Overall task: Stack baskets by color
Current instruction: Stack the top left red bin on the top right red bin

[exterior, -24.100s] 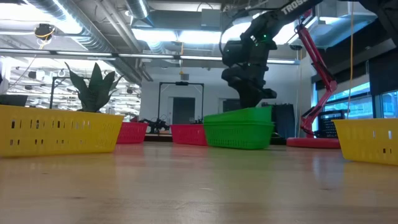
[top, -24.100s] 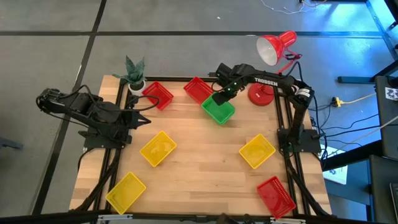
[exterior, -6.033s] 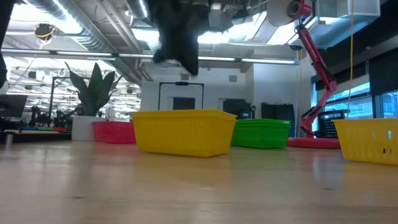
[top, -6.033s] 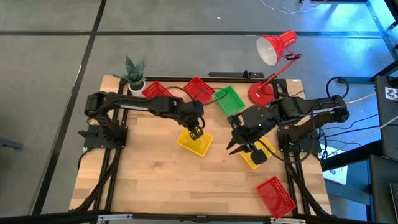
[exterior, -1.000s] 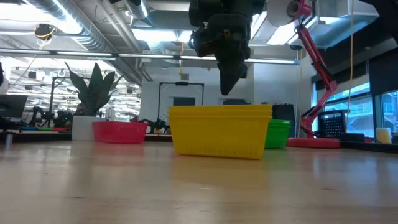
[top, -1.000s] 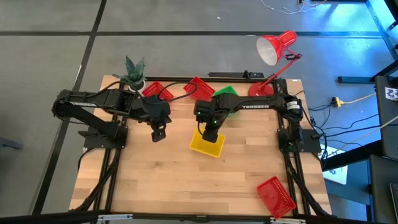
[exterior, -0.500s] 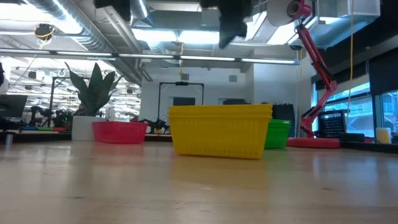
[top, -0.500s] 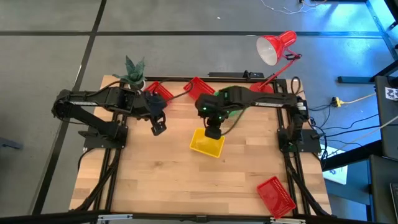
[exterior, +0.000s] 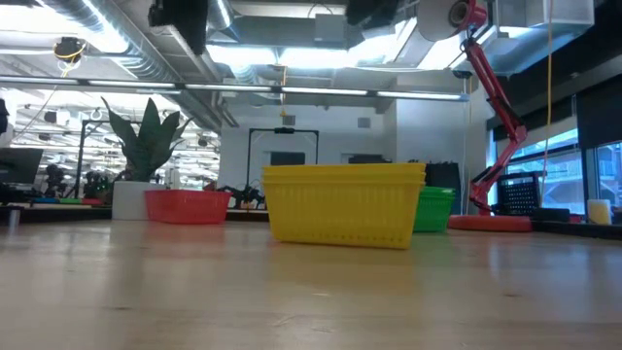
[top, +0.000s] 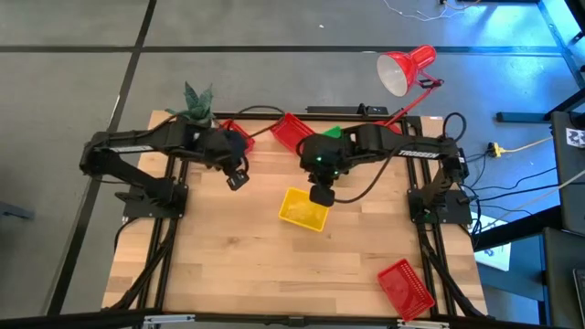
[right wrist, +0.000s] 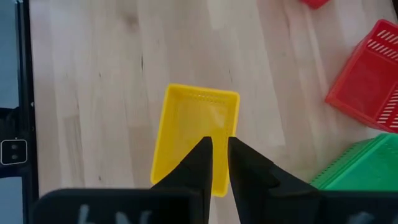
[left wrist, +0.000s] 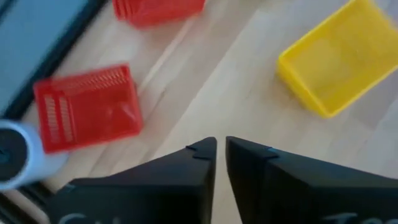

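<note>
A yellow basket stack (top: 304, 208) (exterior: 345, 204) stands on its bottom mid-table. My right gripper (top: 321, 196) (right wrist: 216, 146) hangs above the stack's far end, clear of it, with a narrow gap between its fingers and nothing in it. My left gripper (top: 238, 180) (left wrist: 221, 149) hovers over bare wood left of the stack, also slightly open and holding nothing. Two red baskets (top: 291, 131) (left wrist: 87, 111) and a green basket (top: 331, 133) (right wrist: 357, 168) sit along the far edge, partly under the arms. Another red basket (top: 405, 288) lies at the near right corner.
A potted plant (top: 194, 105) in a white pot stands at the far left corner. A red desk lamp (top: 402, 73) rises from the far right corner. Bare wood stretches across the near half of the table (top: 247, 274).
My right gripper has risen up off the yellow stack and out of the low view's top; the stack has stayed where it was. My left gripper has drifted a little toward the far edge, turning as it went.
</note>
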Action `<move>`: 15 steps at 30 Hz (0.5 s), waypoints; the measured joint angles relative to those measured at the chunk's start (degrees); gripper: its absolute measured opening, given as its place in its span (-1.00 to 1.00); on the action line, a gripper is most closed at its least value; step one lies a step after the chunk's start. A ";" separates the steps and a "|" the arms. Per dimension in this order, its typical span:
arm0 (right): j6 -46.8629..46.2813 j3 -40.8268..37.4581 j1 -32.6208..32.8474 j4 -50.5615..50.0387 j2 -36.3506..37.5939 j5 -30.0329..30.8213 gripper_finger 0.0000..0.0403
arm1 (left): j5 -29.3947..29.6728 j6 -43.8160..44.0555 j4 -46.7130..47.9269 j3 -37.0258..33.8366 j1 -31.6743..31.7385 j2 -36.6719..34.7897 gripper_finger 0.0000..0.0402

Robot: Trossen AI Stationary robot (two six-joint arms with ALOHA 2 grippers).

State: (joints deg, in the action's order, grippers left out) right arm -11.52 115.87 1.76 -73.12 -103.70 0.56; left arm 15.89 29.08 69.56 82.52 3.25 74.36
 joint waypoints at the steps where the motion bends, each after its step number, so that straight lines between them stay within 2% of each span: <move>1: -0.13 0.00 0.00 0.09 0.03 0.00 -0.75 | -1.02 0.24 0.77 -0.08 1.00 0.69 -0.82; 8: -0.16 0.00 0.00 0.09 0.34 -0.03 -0.75 | -1.71 0.32 4.59 -0.07 8.09 6.46 -0.55; 15: -0.18 0.00 0.09 0.15 1.19 -0.04 -0.75 | -0.25 -5.12 2.80 -0.09 15.89 14.09 -0.51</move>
State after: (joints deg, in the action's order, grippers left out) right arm -11.70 115.87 1.84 -72.97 -102.51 0.51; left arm 15.64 23.96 72.35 82.43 19.14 88.44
